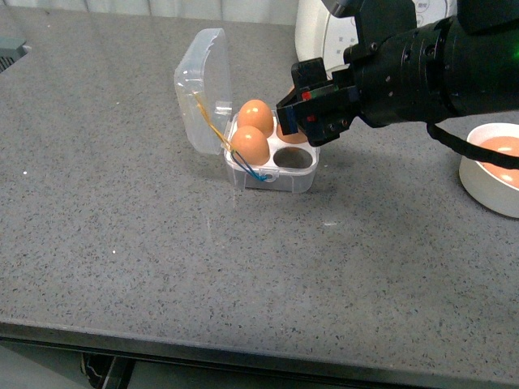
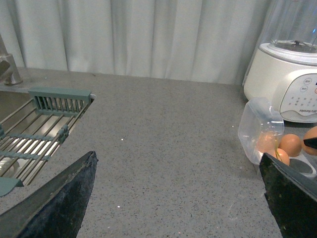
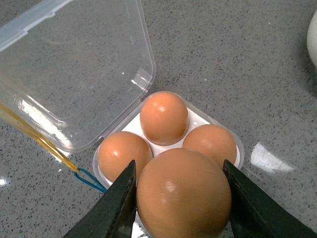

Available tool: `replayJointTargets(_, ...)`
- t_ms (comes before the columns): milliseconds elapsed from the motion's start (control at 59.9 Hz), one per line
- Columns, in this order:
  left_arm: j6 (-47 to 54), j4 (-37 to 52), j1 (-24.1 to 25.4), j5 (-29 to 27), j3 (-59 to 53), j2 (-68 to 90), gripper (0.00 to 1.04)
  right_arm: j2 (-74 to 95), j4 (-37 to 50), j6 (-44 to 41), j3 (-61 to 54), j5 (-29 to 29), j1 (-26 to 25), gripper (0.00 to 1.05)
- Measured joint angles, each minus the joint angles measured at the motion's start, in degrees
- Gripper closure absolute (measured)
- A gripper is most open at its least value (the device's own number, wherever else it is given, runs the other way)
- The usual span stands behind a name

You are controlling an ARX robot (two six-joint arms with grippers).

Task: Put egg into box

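Well, my right claw (image 3: 182, 220) is clamped on the egg (image 3: 183, 191), with one finger on each side of it. Together they fill the bottom middle of the right wrist view. The egg hangs just above the box (image 3: 239, 147), which sits on the grey counter (image 1: 162, 243) a little above the middle of the front view. The clear lid (image 1: 203, 77) stands open at the left side of the box, and a yellow and blue cord (image 1: 212, 123) runs down from it. Three other eggs (image 3: 164, 116) sit in the white tray. In the front view I can see one empty slot (image 1: 293, 157) at the near right corner of the tray, just below the dark claw. I cannot tell if the egg touches the tray. My left claw (image 2: 177, 157) is spread wide with nothing in it. Its two dark fingers (image 2: 64, 198) show at the bottom corners of the left wrist view. A white bowl (image 1: 478, 182) with more eggs sits at the right edge of the front view.
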Motion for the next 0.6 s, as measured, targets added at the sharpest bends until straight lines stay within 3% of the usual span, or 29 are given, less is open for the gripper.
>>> replayJointTargets(601,0.00,0.00,0.00,0.00,0.00,0.00,0.07,5.18,-0.57,0.22,1.77,-0.20,0.26,0.62)
